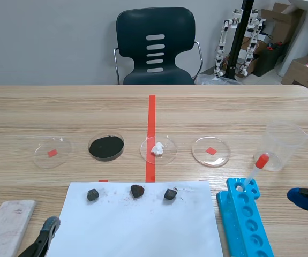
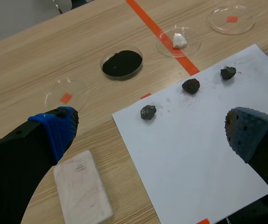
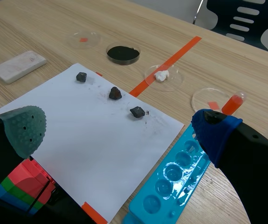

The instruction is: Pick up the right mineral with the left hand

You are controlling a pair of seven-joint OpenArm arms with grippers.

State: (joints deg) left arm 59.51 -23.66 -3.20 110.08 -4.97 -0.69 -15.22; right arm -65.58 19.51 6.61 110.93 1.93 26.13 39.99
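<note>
Three dark minerals lie in a row along the far edge of a white paper sheet (image 1: 137, 225). The right mineral (image 1: 170, 194) (image 2: 228, 72) (image 3: 137, 112) sits nearest the blue rack. The middle mineral (image 1: 137, 190) (image 2: 190, 86) and left mineral (image 1: 92, 195) (image 2: 148, 112) lie beside it. My left gripper (image 2: 150, 135) is open, hovering to the left of the paper, well short of the minerals. My right gripper (image 3: 117, 130) is also open, held to the right of the paper. In the scene view the right arm's blue pad (image 1: 303, 197) shows at the right edge and the left gripper at the left.
Several petri dishes stand behind the paper: one with black powder (image 1: 106, 146), one with a white lump (image 1: 158, 149), two with only red squares. A blue tube rack (image 1: 245, 219) with a red-capped dropper (image 1: 255, 168), a clear beaker (image 1: 285, 144), a white slab (image 1: 6, 227) and coloured blocks (image 3: 22, 186) surround it.
</note>
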